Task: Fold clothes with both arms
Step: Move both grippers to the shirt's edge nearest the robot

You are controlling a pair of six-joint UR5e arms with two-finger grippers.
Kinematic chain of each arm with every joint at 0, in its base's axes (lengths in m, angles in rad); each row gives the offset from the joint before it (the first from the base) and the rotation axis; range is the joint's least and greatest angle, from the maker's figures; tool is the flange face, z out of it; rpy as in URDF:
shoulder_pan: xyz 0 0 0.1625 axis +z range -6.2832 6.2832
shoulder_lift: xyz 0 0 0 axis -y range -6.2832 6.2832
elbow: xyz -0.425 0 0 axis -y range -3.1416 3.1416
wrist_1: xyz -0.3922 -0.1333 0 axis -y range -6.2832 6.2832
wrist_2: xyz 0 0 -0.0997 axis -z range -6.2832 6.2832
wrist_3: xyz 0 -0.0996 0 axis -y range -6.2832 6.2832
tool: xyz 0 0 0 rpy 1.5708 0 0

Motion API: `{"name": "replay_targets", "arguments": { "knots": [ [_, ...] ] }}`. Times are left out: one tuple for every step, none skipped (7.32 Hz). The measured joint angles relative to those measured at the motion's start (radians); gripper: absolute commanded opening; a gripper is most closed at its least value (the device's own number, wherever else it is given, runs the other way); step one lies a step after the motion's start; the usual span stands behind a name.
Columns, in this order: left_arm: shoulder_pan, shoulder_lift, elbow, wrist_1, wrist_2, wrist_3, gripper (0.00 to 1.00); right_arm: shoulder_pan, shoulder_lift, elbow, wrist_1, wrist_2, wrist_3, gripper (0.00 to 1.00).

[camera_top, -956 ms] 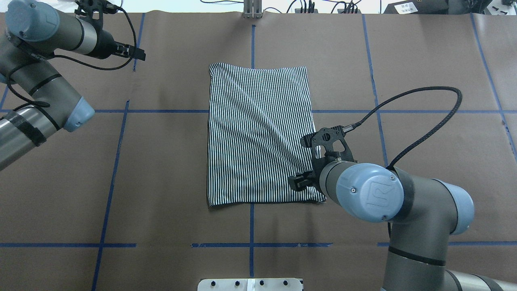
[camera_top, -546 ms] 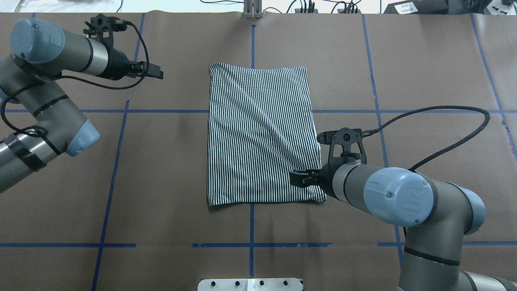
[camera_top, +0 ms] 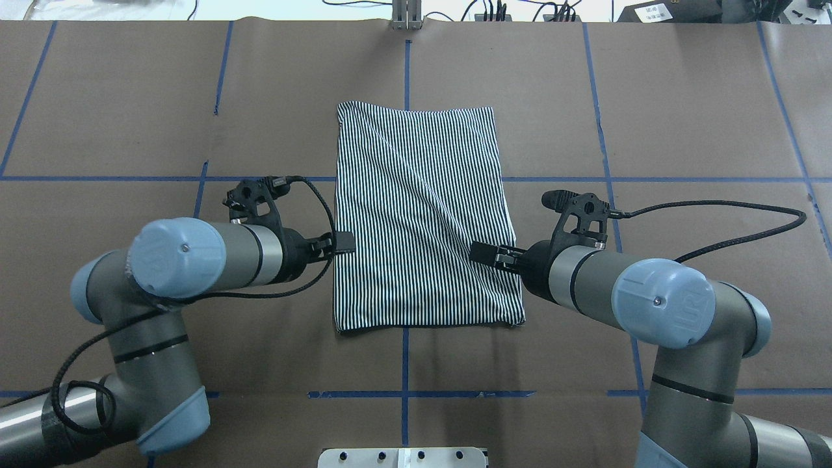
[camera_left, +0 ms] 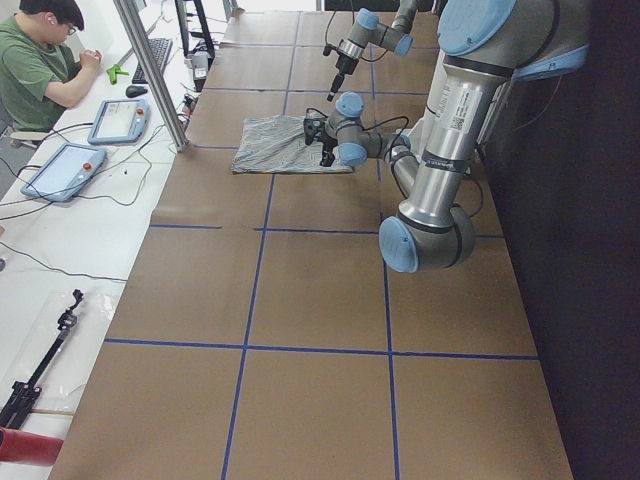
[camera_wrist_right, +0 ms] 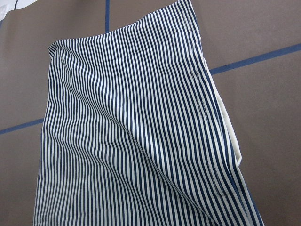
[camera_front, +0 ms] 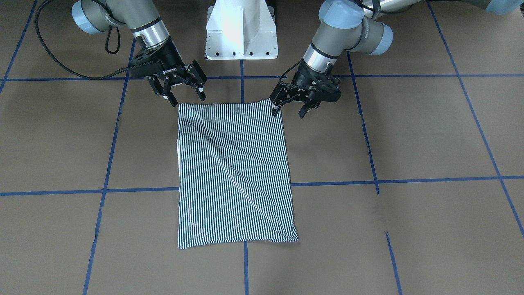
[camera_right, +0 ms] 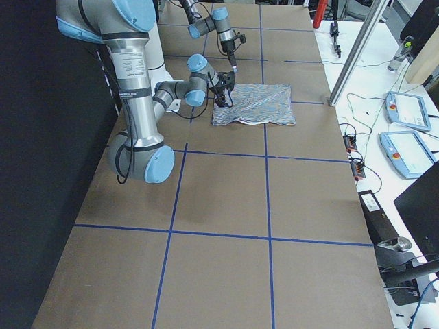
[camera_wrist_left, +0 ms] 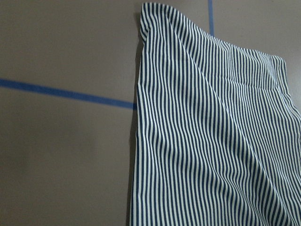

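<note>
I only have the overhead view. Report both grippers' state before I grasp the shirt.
Observer: Front view shows the right gripper open, by the shirt's corner on the robot's side.
Operator: Now the left.
Observer: The left gripper is open too, one fingertip beside the other near corner; contact unclear.
Operator: Check the shirt's right edge.
Observer: Right wrist view shows a cream layer peeking from under the striped edge.

text log | you can read ROBOTIQ on the right gripper [camera_front: 188,99] body | UR logo on the right-arm joint cap [camera_top: 663,302] | nothing else legible
</note>
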Motion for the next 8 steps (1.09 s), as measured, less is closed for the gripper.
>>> {"name": "replay_targets", "arguments": {
  "knots": [
    [0.04, -0.01, 0.005, 0.042, 0.025, -0.036, 0.75, 0.002, 0.002, -0.003, 0.001, 0.0, 0.001, 1.0],
    [0.061, -0.014, 0.011, 0.06, 0.033, -0.062, 0.75, 0.003, 0.002, -0.004, 0.001, 0.0, 0.001, 1.0],
    [0.076, -0.016, 0.021, 0.067, 0.036, -0.086, 0.75, 0.003, 0.001, -0.005, 0.002, 0.0, 0.002, 1.0],
    [0.088, -0.017, 0.031, 0.069, 0.036, -0.097, 0.75, 0.004, 0.0, -0.006, 0.002, 0.0, 0.002, 1.0],
    [0.094, -0.02, 0.041, 0.07, 0.036, -0.1, 0.75, 0.004, -0.001, -0.008, 0.003, 0.0, 0.003, 1.0],
    [0.096, -0.025, 0.051, 0.07, 0.036, -0.101, 0.74, 0.004, -0.002, -0.009, 0.003, 0.0, 0.003, 1.0],
    [0.098, -0.028, 0.056, 0.07, 0.036, -0.101, 0.72, 0.004, -0.003, -0.009, 0.003, 0.0, 0.003, 1.0],
    [0.101, -0.032, 0.06, 0.07, 0.035, -0.101, 0.72, 0.004, -0.002, -0.009, 0.003, 0.0, 0.003, 1.0]
  ]
}}
